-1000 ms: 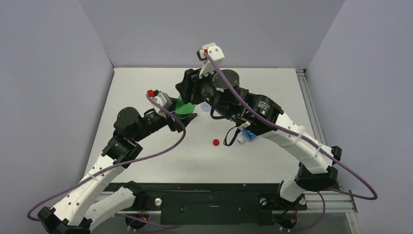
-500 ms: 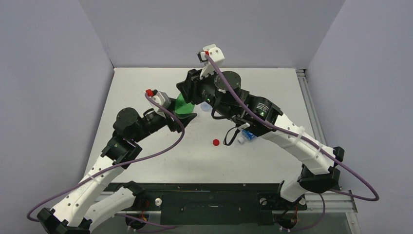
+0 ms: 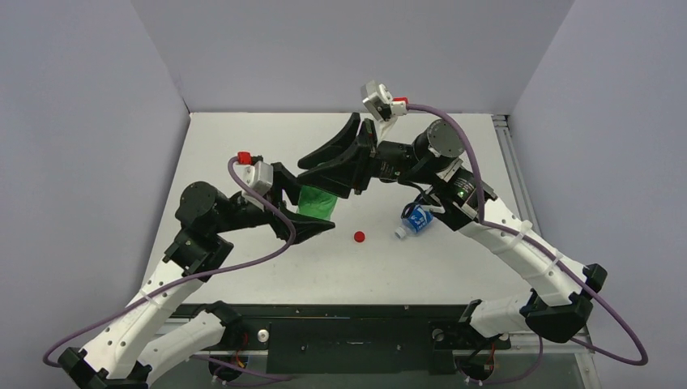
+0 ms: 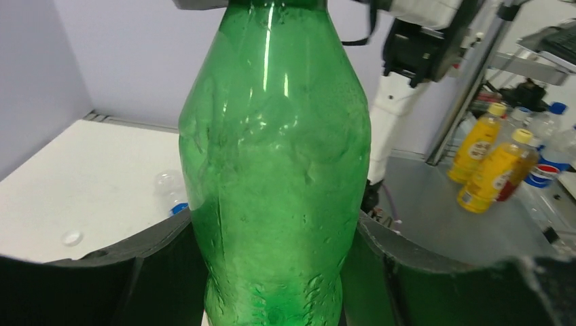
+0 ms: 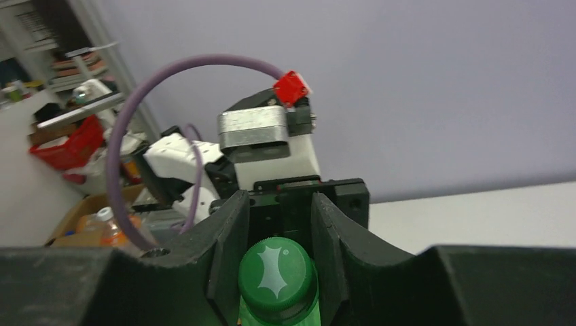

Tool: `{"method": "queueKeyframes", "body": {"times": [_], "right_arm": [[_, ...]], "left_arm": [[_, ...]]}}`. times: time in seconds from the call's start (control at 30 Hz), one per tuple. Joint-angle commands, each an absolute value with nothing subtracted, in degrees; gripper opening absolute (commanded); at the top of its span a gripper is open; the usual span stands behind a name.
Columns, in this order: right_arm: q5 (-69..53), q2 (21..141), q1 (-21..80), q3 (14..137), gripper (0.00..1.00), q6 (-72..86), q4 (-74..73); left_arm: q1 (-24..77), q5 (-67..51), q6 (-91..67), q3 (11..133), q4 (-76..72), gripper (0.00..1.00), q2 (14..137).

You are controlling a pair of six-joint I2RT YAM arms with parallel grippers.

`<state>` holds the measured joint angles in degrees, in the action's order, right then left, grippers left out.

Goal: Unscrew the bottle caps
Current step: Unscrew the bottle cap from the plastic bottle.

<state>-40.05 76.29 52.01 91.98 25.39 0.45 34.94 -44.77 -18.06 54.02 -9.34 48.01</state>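
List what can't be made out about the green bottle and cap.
Top external view: the round green plastic screw cap is hidden beneath the right gripper.
Left wrist view: the green plastic bottle loses its neck past the top edge.
Right wrist view: threads sit below the frame, so looseness can't be judged.

**A:** Surface first. What do we log?

**B:** We log a white table [image 3: 454, 271], with a black rail [image 3: 356, 332] along its near edge.

**A:** And what lies directly on it?

**B:** We see a red cap [image 3: 359, 237] near the middle, lying flat and alone. A blue-label bottle [image 3: 415, 220] lies on its side near it, toward the right arm's side. Its neck end points at the cap, and the two are apart.

**A:** Is the bottle capped?

**B:** We can't tell.

**A:** Anything else?

**B:** In the left wrist view we get a whitish cap [image 4: 71, 238] flat on the table [image 4: 61, 176], touching nothing.
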Motion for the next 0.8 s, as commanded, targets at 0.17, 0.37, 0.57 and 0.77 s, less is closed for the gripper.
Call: {"method": "queueKeyframes", "body": {"times": [0.17, 0.37, 0.57, 0.77], "right_arm": [[-51.3, 73.4, 49.4, 93.9, 0.24, 26.8, 4.5], [-10.4, 69.1, 52.3, 97.2, 0.71, 14.6, -16.1], [17.6, 75.4, 63.0, 106.4, 0.80, 11.2, -28.0], [25.6, 83.3, 67.0, 114.9, 0.74, 13.4, -35.2]], "left_arm": [[35.8, -53.6, -19.6, 56.4, -10.3, 0.00, 48.5], [35.7, -43.2, -13.1, 54.4, -7.7, 0.00, 48.0], [35.7, -30.6, -8.1, 53.1, -8.0, 0.01, 48.2], [35.6, -26.8, -6.9, 53.2, -8.4, 0.01, 48.6]]}}
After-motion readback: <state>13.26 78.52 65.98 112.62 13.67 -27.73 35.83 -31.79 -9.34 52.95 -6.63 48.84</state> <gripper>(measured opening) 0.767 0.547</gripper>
